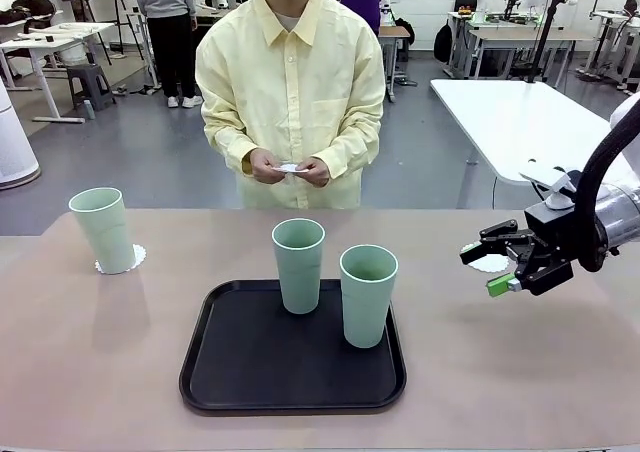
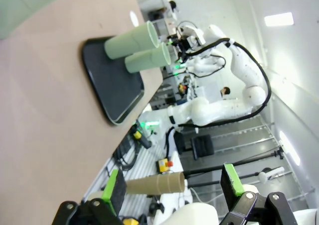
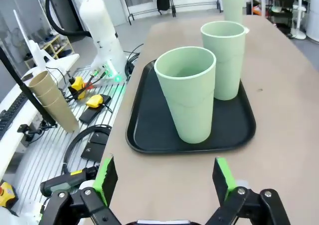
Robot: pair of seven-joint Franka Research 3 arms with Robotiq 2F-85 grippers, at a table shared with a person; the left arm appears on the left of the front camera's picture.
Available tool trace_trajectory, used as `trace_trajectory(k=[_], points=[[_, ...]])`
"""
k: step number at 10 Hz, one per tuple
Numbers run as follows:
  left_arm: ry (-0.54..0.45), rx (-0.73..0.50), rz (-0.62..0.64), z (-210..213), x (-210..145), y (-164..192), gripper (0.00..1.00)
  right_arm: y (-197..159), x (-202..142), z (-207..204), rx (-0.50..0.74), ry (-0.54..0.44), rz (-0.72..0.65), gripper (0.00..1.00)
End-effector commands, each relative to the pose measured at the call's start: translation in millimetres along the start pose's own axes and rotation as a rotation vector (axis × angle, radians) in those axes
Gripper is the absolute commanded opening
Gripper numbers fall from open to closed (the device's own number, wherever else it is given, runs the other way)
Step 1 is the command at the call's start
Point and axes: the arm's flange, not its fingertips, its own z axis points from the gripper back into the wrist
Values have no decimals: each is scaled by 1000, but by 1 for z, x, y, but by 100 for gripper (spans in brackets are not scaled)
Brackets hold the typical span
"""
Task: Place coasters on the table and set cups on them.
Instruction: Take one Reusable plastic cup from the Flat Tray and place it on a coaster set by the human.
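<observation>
One pale-green cup stands on a white lacy coaster at the table's far left. Two more cups stand on the black tray. A second coaster lies on the table at the right, and my right gripper hangs open well above the table on the near side of it, holding nothing. The person holds another coaster in both hands. In the right wrist view my right gripper is open, facing the tray cups. My left gripper is open and empty, off the table's edge.
The tray sits mid-table near my side. A white table stands behind at the right. A stack of brown cups stands and cables lie on a white slatted rack beside the table. Bare tabletop stretches left and right of the tray.
</observation>
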Motion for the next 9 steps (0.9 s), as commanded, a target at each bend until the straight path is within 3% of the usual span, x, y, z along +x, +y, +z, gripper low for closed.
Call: trace_trajectory(k=[1,2,5,7,9], points=[[-6,-3,-1,2,-1,-2,100,-1,0,-2,-1,4,1,100],[-6,-3,-1,2,-1,-2,100,-3,3,-14,10,37,168,100],[-6,-3,-1,2,-1,-2,100,-22,-7,-55,15,48,338,100],[-6,-3,-1,2,-1,-2,100,-33,-11,-81,14,32,332,100],[-6,-3,-1,2,-1,-2,100,-50,-13,-97,25,-73,236,100]])
